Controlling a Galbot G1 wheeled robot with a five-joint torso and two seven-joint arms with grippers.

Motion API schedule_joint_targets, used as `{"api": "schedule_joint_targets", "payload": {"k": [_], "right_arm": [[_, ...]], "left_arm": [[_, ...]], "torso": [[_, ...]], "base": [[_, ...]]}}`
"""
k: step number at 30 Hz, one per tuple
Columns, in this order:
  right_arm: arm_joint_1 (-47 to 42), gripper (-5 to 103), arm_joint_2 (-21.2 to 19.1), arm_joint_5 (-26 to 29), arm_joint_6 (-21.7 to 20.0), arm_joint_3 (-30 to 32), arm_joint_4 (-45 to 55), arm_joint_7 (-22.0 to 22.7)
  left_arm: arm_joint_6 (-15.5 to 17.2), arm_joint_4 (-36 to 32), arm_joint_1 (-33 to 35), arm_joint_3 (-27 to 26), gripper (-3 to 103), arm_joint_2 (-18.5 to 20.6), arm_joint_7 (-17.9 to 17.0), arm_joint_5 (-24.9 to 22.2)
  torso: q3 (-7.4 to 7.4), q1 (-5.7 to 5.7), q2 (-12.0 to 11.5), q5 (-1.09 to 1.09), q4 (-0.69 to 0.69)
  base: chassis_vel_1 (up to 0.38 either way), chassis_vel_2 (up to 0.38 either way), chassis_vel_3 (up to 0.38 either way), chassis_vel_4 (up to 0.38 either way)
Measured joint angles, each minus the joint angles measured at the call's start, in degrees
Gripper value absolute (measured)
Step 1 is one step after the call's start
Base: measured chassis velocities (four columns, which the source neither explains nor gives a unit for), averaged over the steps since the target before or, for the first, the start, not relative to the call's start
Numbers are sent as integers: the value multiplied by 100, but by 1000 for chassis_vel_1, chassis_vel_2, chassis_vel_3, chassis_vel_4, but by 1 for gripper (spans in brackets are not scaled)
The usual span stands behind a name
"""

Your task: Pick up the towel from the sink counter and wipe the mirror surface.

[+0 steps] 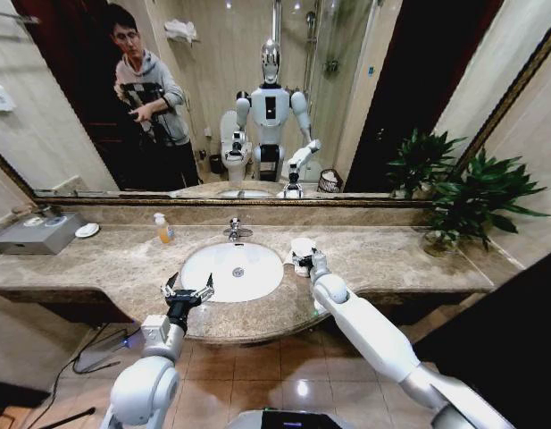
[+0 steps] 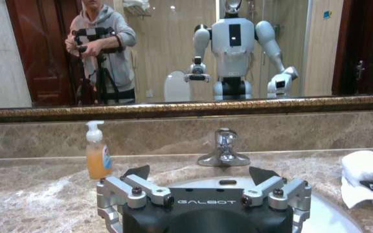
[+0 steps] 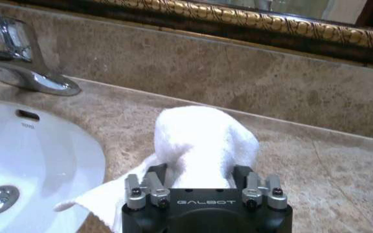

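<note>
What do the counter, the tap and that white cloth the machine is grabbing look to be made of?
The sink counter looks like polished marble or similar stone: brown-beige, veined and speckled. The faucet seems chromed metal, shiny with reflections. The towel looks like soft terry cloth, fuzzy and bunched between the right gripper's fingers.

You are looking at a bathroom with beige marble-look wall panels (image 1: 43, 134) to the left and a matching backsplash (image 2: 173, 136) behind the chrome faucet (image 2: 224, 150). The floor is brown glossy tile (image 1: 284, 371), catching a bright spot of ceiling light. A leafy potted plant (image 1: 471, 201) stands at the right end, an orange soap bottle (image 2: 97, 158) left of the faucet, and a grey box (image 1: 34, 234) with a small white dish (image 1: 87, 230) at the far left. Dark cables (image 1: 87, 357) trail on the floor.
</note>
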Motion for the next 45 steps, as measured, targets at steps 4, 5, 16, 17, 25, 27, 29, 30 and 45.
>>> {"api": "schedule_joint_targets", "payload": {"k": [4,5,16,17,25,27,29,30,45], "right_arm": [[-83,57,-41,0,1,13,57,29],[-122,46,-53,0,1,38,104,49],[-303,18,-76,-243,225,306,440,3],[-343,18,-76,-345,373,407,525,-67],[-587,18,119,-1416,2663,1261,1225,-774],[-585,18,125,-1415,2821,1338,1413,-794],[-433,18,132,-1362,3099,1496,1871,-841],[-433,18,132,-1362,3099,1496,1871,-841],[535,18,342,-1461,3446,1712,2264,-980]], "left_arm": [[0,0,0,0,100,0,0,0],[0,0,0,0,100,0,0,0],[0,0,0,0,100,0,0,0],[0,0,0,0,100,0,0,0],[0,0,0,0,100,0,0,0],[0,0,0,0,100,0,0,0],[0,0,0,0,100,0,0,0],[0,0,0,0,100,0,0,0],[0,0,1,0,100,0,0,0]], "torso": [[-1,0,0,0,0],[-1,0,0,0,-1],[0,0,0,1,-1],[0,0,0,1,0],[0,0,0,1,0],[0,0,0,0,0],[0,-1,0,1,-1],[0,-1,0,1,-1],[0,-2,0,0,0]], "base": [[0,0,0,0],[0,0,0,0],[0,0,0,0],[0,0,0,0],[0,0,0,0],[0,0,0,0],[0,0,0,0],[0,0,0,0],[-2,2,2,-4]]}}
